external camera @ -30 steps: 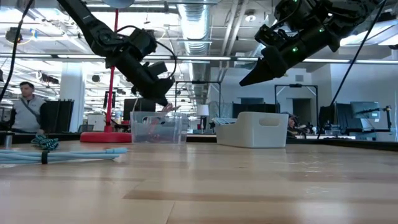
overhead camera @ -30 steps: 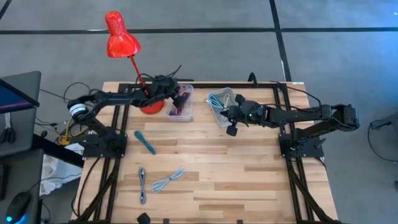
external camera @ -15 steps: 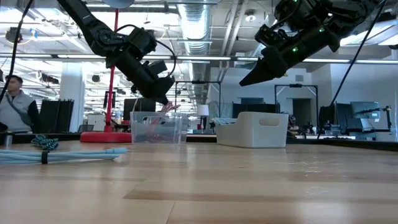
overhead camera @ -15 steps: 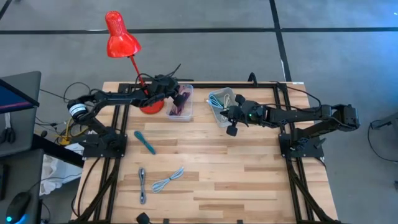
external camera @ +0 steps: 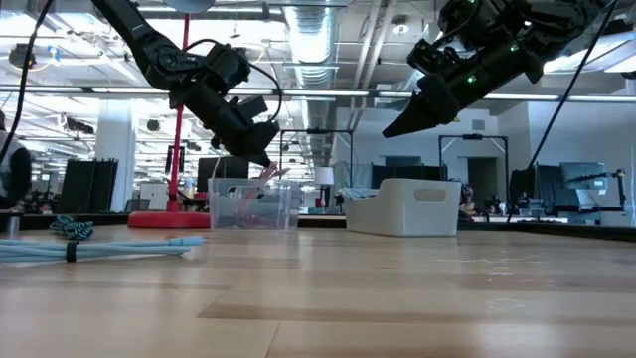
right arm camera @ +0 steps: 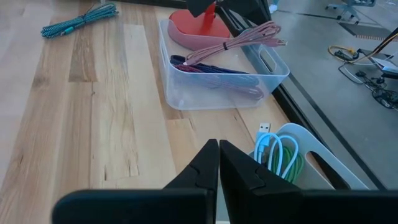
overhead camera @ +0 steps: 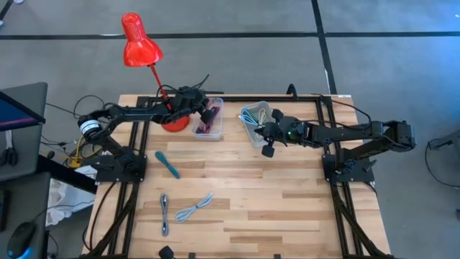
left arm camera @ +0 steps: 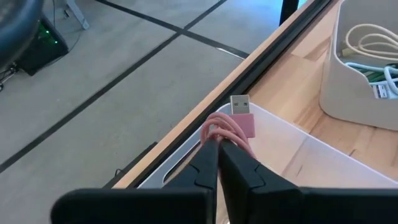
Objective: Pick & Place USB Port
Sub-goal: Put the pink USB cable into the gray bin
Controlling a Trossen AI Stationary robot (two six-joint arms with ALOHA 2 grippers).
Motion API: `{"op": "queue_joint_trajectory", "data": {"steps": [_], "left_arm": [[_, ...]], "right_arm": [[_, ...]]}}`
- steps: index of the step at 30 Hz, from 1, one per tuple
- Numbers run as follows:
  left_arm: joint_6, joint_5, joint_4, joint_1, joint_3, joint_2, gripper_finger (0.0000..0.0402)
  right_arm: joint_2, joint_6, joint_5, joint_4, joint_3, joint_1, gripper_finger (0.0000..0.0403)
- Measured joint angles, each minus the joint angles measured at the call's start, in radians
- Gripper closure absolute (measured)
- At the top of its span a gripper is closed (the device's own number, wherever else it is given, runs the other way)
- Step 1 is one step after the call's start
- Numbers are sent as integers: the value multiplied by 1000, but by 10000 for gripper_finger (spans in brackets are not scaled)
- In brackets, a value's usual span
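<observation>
My left gripper (overhead camera: 206,111) hangs over the far end of a clear plastic bin (overhead camera: 208,124) and is shut on a coiled pink USB cable (left arm camera: 227,127). The cable's silver plug (left arm camera: 240,103) sticks out past the fingertips. More pink and purple cables lie in the bin (right arm camera: 217,68). My right gripper (overhead camera: 267,141) is shut on nothing and hovers by the near side of a white bin (overhead camera: 253,119). That bin holds white, blue and green cables (right arm camera: 277,155). My left gripper pinches several strands of the pink cable's coil (left arm camera: 217,134) between its two fingers, just behind the plug. The fingers slant down from above on the table's left side. The bundle (right arm camera: 249,38) stretches out over the clear bin's open top.
A red desk lamp (overhead camera: 140,43) stands with its base (overhead camera: 175,122) next to the clear bin. A teal cable (overhead camera: 167,164), a grey cable (overhead camera: 164,214) and a light blue cable (overhead camera: 195,208) lie on the wooden table's near left part. The right half is bare wood.
Both arms and the cables have kept still. A person in the room behind the table has moved out toward the left of the low view.
</observation>
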Motion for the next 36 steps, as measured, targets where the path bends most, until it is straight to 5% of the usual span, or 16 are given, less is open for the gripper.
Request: {"op": "queue_joint_trajectory", "data": {"steps": [12,21,28,36], "left_arm": [[-24,112,71,-16,0,-25,397],[-41,186,101,-95,0,-159,398],[-44,240,134,-222,0,-248,399],[-19,271,259,-331,0,-241,399]], "right_arm": [[0,-25,21,0,0,-6,396],[0,-27,12,38,0,-4,396],[0,12,-238,182,0,-3,396],[0,112,-269,256,1,2,349]]}}
